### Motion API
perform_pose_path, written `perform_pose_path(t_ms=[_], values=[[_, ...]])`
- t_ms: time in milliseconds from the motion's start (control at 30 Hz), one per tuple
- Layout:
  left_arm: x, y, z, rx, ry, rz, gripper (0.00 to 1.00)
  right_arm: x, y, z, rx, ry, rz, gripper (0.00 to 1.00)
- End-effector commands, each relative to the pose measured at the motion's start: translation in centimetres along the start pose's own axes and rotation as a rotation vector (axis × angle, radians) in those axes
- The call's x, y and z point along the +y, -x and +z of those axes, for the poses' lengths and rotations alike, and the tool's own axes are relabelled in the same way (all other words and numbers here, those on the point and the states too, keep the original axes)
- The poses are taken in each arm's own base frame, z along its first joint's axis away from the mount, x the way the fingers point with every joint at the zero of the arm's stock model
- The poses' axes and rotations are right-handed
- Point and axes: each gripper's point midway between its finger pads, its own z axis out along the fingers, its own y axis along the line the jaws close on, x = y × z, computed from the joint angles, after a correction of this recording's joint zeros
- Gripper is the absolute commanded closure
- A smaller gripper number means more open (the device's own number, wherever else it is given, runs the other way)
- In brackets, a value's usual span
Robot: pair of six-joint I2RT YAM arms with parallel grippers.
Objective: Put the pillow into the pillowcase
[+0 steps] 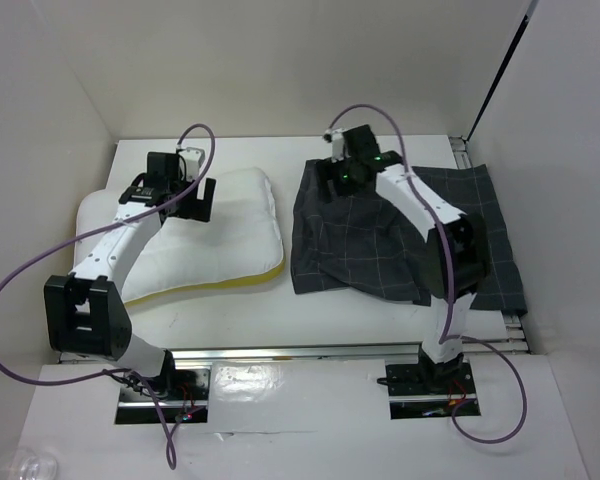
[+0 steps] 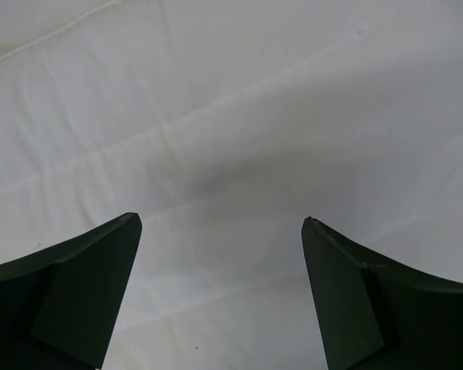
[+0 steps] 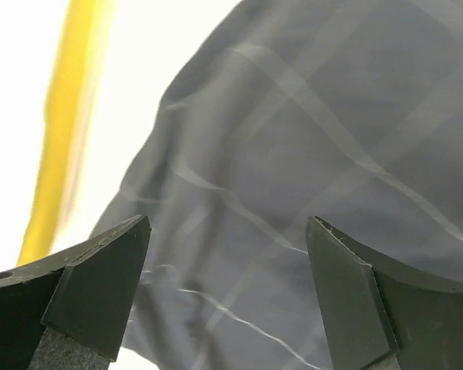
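**Both grippers open, pillow [image 1: 235,225] and pillowcase [image 1: 370,250] lie side by side**

The pillow lies flat on the left half of the table [image 1: 310,315]. It is white, and its yellow band [image 1: 220,283] shows along the near edge. The pillowcase lies on the right half, spread out and wrinkled, dark grey with thin pale check lines. The two things are near each other but apart, with a strip of bare table between them. The pillow is completely outside the pillowcase.

The left gripper [image 2: 221,222] is above the far middle part of the pillow. Its jaws stand wide apart and hold nothing. In the left wrist view only white fabric with soft creases is seen between the two dark fingers. I cannot tell if the fingertips touch the pillow or hang just over it.

The right gripper [image 3: 228,223] is above the far left part of the pillowcase. Its jaws are also wide apart and hold nothing. The right wrist view shows the grey checked cloth under the fingers and its left edge. Beyond this edge there is a white area, and then the yellow band, blurred, at the left side of that view.

A purple cable [image 1: 10,290] makes a loop from each arm.
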Motion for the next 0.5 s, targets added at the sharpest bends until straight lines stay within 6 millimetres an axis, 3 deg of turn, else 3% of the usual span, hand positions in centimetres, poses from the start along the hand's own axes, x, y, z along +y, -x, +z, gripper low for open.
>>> perform_pose_path(t_ms=[0,267,300,467], values=[[0.2,0.7,-1.1,-0.046,0.017,0.007,0.0,5.2,-1.8,1.5,0.103,0.046,-0.152,0.11],[0.4,1.2,-1.4,-0.067,0.029,0.007,0.0,6.2,-3.1,3.5,0.15,0.072,-0.13,0.15],[0.4,1.2,-1.4,-0.067,0.029,0.007,0.0,6.1,-4.0,4.1,0.178,0.071,-0.128,0.15],[0.8,0.6,-1.2,-0.052,0.047,0.016,0.0,6.0,-4.0,5.3,0.188,0.059,-0.108,0.19]])
